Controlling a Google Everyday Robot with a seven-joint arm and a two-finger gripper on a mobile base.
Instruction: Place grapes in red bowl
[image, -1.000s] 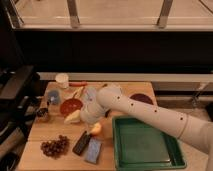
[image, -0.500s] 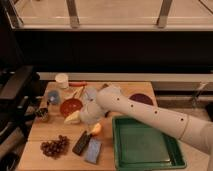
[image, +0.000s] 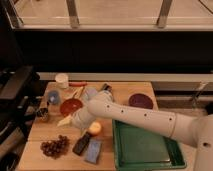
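Note:
The grapes (image: 55, 146), a dark red-purple bunch, lie on the wooden table (image: 42, 131) near its front left corner. Further back on the left stands the red bowl (image: 71, 106), with nothing in it that I can see. My white arm reaches in from the right. Its gripper (image: 65, 121) hangs just in front of the red bowl and above and behind the grapes, touching neither. The gripper is open, with nothing between its fingers.
A green tray (image: 145, 149) fills the front right. A dark purple bowl (image: 141, 100) sits at the back right. Near the grapes are an orange fruit (image: 94, 128), a dark packet (image: 81, 144) and a blue sponge (image: 93, 150). A white cup (image: 62, 80) and a can (image: 43, 114) stand at the left.
The gripper has slid a little to the left and forward, from over the red bowl's front edge toward the grapes. Nothing on the table has moved.

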